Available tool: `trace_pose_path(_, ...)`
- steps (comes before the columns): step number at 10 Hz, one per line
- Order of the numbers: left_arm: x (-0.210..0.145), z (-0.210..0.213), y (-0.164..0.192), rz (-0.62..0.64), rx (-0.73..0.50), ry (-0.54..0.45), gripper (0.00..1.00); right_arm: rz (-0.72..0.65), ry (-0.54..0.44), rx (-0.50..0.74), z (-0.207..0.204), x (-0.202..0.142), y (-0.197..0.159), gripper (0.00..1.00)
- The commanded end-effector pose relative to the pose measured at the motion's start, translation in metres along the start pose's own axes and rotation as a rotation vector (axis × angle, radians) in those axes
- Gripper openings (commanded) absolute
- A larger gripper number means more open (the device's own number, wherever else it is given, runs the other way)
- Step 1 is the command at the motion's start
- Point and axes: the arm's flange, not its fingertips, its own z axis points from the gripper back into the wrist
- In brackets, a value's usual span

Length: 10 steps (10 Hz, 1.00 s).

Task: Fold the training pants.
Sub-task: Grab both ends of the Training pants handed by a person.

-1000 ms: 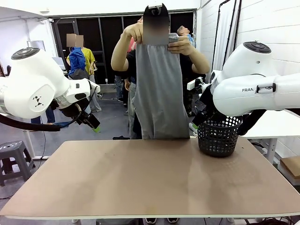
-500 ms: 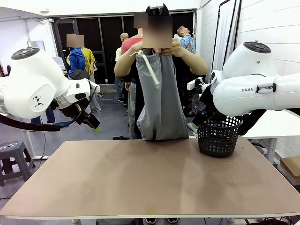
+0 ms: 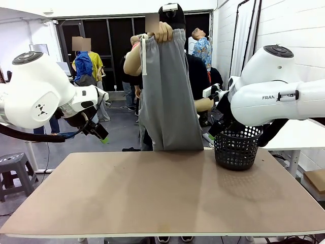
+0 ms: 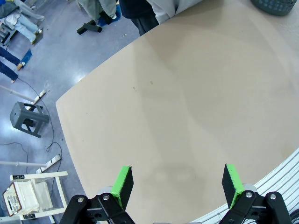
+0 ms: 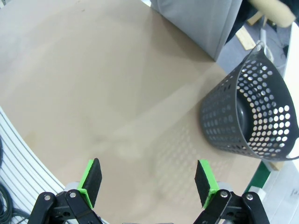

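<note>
Front view, training pants (image 3: 167, 96): they hung full length at the far side of the table (image 3: 152, 193), grey and limp, the lower end down at the far edge. I couldn't tell whether it touched the top.
Front view, person's hand (image 3: 163, 31): it pinched the waistband up high, and the white drawstring (image 3: 143, 56) dangled beside it.
Front view, left gripper (image 3: 100, 133): it was raised over the table's left side, well apart from the pants, with nothing in it.
Front view, right gripper (image 3: 213, 133): it was raised just in front of the black basket (image 3: 236, 147), which stood on the table's far right.
Left wrist view, left gripper (image 4: 177, 179): the jaws were spread wide, the green pads (image 4: 123, 183) well apart above bare tabletop (image 4: 187, 93).
Left wrist view, pants (image 4: 163, 7): a pale strip showed at the top, by the table's far edge.
Right wrist view, right gripper (image 5: 149, 179): its fingers were wide apart and gripped nothing, over the table (image 5: 93, 84).
Right wrist view, basket (image 5: 252, 116): it stood upright on the table, near the gripper.
Right wrist view, pants (image 5: 196, 18): the grey cloth hung at the far edge, beside the basket.
</note>
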Motion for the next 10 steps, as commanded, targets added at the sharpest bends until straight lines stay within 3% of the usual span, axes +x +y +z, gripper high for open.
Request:
trace_pose_path(1,0.0009,-0.0010,0.0011,0.003,0.000,-0.009,1.00,-0.002,-0.002,0.008,-0.0005,-0.0003,-0.0003,1.00)
trace_pose_path(10,0.0009,-0.0010,0.0011,0.003,0.000,-0.009,1.00,-0.002,-0.002,0.008,-0.0005,-0.0003,-0.0003,1.00)
